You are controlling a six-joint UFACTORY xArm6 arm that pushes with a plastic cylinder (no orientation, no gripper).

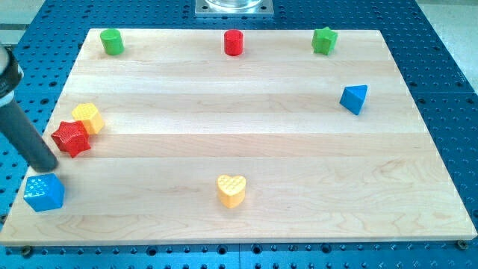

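Observation:
My tip [47,167] is at the view's left edge of the wooden board, at the end of the dark rod slanting down from the upper left. It sits just above the blue cube [43,192] and just below-left of the red star-shaped block [72,137]; contact with either cannot be made out. The yellow hexagonal block [88,117] rests against the red one on its upper right.
A yellow heart [231,190] lies at the bottom middle. A blue triangular block [355,98] sits at the right. Along the top edge stand a green cylinder [112,42], a red cylinder [234,42] and a green star-shaped block [324,40]. The board [239,142] lies on a perforated blue table.

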